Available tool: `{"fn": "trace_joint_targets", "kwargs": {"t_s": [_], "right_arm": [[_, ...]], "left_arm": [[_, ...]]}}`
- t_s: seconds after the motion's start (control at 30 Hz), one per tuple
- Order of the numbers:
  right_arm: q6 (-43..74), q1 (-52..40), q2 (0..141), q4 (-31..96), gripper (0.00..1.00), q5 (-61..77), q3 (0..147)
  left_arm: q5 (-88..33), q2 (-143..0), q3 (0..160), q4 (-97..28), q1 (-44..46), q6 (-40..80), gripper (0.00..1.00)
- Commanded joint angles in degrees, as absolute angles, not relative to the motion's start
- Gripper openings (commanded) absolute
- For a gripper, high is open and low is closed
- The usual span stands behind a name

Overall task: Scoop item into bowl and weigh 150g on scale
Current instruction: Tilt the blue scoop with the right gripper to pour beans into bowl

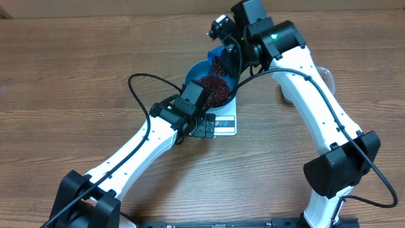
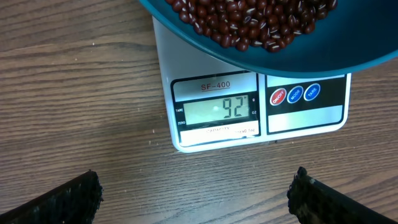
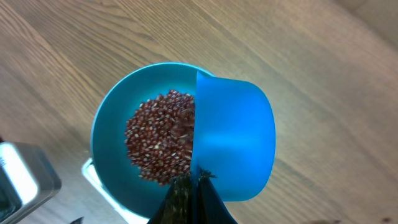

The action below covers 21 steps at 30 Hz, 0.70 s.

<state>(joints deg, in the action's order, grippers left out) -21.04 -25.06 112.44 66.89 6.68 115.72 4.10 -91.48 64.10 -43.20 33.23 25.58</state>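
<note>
A wooden table [image 1: 63,76] seen from above. At left, the left gripper [image 2: 196,196] hovers near the front of the white scale [image 2: 217,112], its fingers wide apart and empty. The blue bowl [image 3: 109,134] sits on the scale, holding red-brown beans [image 3: 161,140]. Over the bowl's right side, the right gripper [image 3: 189,190] is clamped on a tilted blue scoop [image 3: 233,143]

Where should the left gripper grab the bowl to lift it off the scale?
Probably pinch the bowl rim's near edge, which overhangs the scale toward the open left gripper, one finger inside. The right gripper holds the scoop over the far side.
</note>
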Motion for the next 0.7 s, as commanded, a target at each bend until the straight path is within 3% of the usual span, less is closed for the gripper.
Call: {"fn": "trace_joint_targets", "kwargs": {"t_s": [0.0, 0.67], "right_arm": [[-25.9, -26.0, 111.4, 66.2, 0.04, 1.5, 117.3], [-30.3, -27.0, 107.5, 66.2, 0.04, 1.8, 117.5]], "left_arm": [[3.8, -91.0, 63.8, -43.0, 33.0, 26.4, 1.0], [3.8, -91.0, 63.8, -43.0, 33.0, 26.4, 1.0]]}}
